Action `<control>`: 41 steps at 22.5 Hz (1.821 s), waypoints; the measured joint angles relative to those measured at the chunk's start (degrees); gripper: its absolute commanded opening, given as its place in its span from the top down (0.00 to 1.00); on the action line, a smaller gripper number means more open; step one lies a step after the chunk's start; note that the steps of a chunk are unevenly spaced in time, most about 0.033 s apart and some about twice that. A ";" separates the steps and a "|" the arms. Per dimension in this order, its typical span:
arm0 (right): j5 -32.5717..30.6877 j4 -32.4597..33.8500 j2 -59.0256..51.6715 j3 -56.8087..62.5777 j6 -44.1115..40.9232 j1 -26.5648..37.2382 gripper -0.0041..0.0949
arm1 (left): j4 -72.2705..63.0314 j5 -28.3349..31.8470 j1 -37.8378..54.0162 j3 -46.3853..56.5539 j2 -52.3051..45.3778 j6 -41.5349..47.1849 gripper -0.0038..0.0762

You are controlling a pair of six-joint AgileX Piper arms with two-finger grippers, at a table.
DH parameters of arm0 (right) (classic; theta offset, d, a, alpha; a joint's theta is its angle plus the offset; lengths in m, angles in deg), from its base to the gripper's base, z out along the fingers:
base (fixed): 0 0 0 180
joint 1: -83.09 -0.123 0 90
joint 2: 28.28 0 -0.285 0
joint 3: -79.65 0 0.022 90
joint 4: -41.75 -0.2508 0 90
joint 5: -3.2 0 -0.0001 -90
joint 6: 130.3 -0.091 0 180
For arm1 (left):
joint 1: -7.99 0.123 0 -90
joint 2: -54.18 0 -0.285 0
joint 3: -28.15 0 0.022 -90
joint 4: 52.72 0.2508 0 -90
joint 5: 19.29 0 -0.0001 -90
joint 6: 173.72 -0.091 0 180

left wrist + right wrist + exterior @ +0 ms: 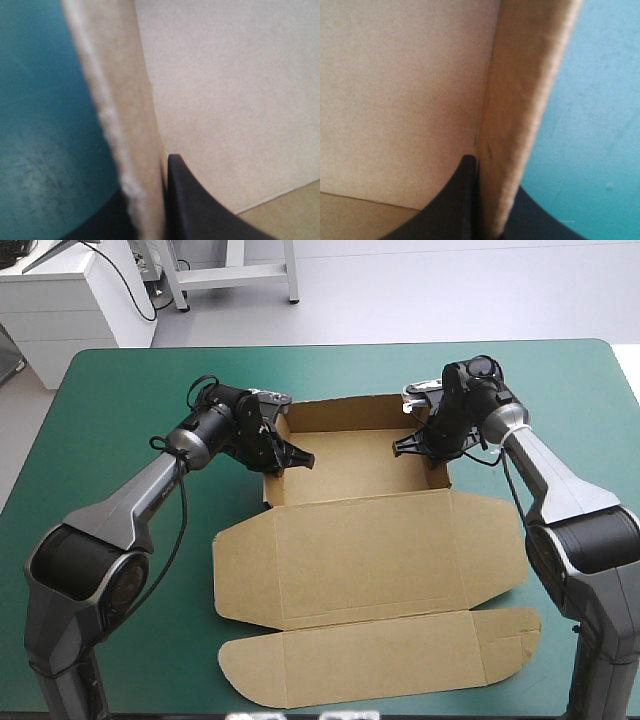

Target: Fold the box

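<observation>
Teal-green tabletop (120, 390) shows on every side of the brown box (370, 550). Box: an open tray, walls raised, lid (370, 555) lying flat on the tray's near side. Left hand (290, 457) clamped on the tray's left wall (130, 125), one black finger inside, one outside. Right hand (410, 445) clamped likewise on the right wall (520, 100).

A: Supporting surface?
B: One counter (120, 390), teal-green, far corners rounded.
A: Lying on it?
B: One brown box (370, 560), mid-counter. Open tray toward the far edge, walls raised. Lid panel flat on the counter, its rounded flap close to the near edge.
</observation>
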 measured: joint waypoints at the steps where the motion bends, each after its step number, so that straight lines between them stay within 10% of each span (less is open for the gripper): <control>1: 0.00 0.00 0.00 0.00 0.00 0.00 0.84 | 0.00 -0.06 0.00 0.01 0.00 -0.39 0.80; 4: 0.00 -0.21 0.07 0.00 1.24 0.00 0.43 | -0.84 -0.83 0.00 -0.79 0.39 -5.06 0.40; 8: 0.20 -3.05 0.64 0.00 1.94 -0.38 0.18 | -2.73 -3.62 -0.45 -3.77 1.77 -6.73 0.20; 23: -0.42 -1.51 -9.29 -0.05 1.98 -0.64 0.18 | 2.90 -10.69 -0.78 -15.93 -0.19 -3.21 0.20; 31: -0.84 -0.08 -18.09 -0.26 2.16 -0.64 0.19 | 3.09 -11.25 -0.78 -15.93 -13.79 -8.19 0.77; 41: 1.61 0.86 -17.47 -0.38 2.21 -0.64 0.19 | 7.66 -11.31 -0.78 -14.18 -35.86 -13.35 0.94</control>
